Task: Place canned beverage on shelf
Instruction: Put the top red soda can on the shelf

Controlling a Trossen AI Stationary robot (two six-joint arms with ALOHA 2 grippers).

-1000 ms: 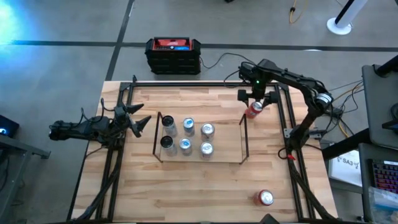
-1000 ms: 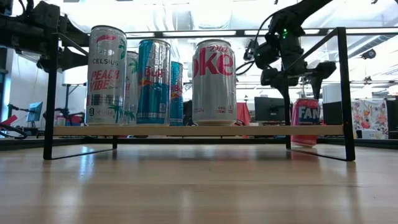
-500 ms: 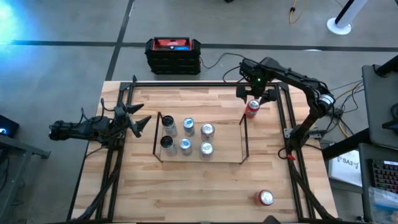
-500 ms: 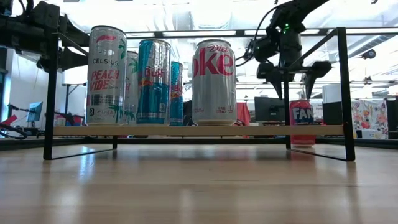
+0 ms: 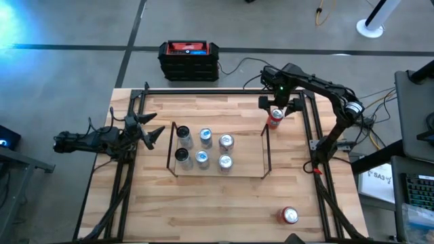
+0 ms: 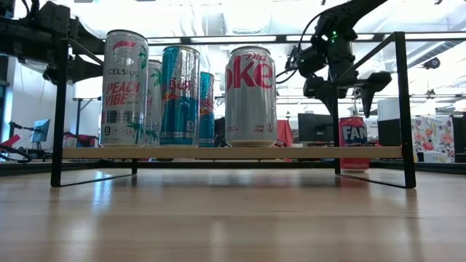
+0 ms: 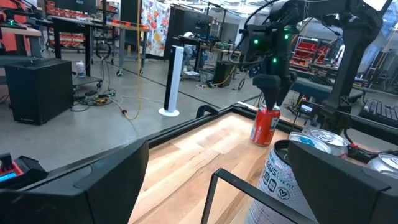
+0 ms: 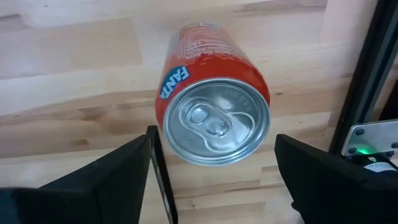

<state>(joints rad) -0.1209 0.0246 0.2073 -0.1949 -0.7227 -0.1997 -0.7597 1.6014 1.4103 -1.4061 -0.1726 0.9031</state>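
A red Fanta can [image 5: 274, 118] stands upright on its base on the wooden table, just outside the far right corner of the shelf [image 5: 266, 150]. It also shows in the low view [image 6: 354, 142] and the right wrist view [image 8: 214, 93]. My right gripper [image 6: 344, 89] is open a little above the can, with a finger on either side of its top [image 8: 214, 137], touching nothing. The shelf's light deck [image 6: 313, 153] carries several upright cans [image 5: 203, 148]. My left gripper [image 5: 152, 132] is open and waits left of the shelf [image 7: 217, 155].
A second red can [image 5: 289, 215] stands near the table's near right corner. The black tubular frame [image 5: 203, 90] runs around the tabletop. A black and red box [image 5: 189, 59] sits on the floor beyond the far edge. The shelf's right third is bare deck [image 5: 247, 152].
The red can leaned a second ago; it now stands upright, a little nearer the shelf's right end frame. My right gripper has stayed open over it, barely shifting.
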